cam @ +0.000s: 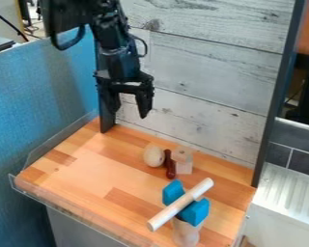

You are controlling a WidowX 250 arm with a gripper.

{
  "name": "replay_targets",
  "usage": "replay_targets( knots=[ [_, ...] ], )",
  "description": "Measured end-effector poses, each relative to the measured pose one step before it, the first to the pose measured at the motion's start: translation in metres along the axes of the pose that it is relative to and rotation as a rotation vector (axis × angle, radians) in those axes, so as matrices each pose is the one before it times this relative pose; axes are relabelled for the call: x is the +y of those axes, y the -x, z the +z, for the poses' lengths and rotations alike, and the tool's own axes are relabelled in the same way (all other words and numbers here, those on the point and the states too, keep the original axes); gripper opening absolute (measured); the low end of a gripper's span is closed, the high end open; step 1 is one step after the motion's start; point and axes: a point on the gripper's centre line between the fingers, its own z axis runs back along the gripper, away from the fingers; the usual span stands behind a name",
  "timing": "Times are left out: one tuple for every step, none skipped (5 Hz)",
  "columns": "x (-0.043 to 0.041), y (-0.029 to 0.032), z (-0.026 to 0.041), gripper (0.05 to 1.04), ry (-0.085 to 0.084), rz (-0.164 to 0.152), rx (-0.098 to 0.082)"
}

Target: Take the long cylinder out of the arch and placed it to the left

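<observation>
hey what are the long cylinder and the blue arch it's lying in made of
The long cylinder looks like bare, smooth wood, judging by its pale natural tan. The blue arch is probably painted wood, given its even, opaque colour and blocky shape, but no grain shows, so plastic or foam is possible.

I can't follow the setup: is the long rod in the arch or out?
In: the rod sits between the raised ends of the blue arch.
</observation>
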Motion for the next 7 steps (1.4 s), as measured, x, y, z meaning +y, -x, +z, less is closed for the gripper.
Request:
replay_targets(
  knots=[
    [-0.00181,0.01937,0.00443,1.001,0.0067,-0.0814,-0.0092],
    [-0.0064,0.01811,0.00302,1.001,-0.0064,-0.0888,0.0225],
    [-0.01415,0.01733,-0.0011,1.001,-0.0119,-0.0867,0.0196],
    [-0.01563,0.01606,-0.00509,1.001,-0.0102,-0.0614,-0.0044],
    [-0.02189,0.0079,-0.00973,1.001,-0.0119,-0.0451,-0.0016],
    [-0.01128,0.00227,-0.00875,1.001,-0.0168,-0.0255,0.011],
    [-0.00351,-0.0021,-0.00151,1.001,-0.0163,-0.0047,0.0039]
  ],
)
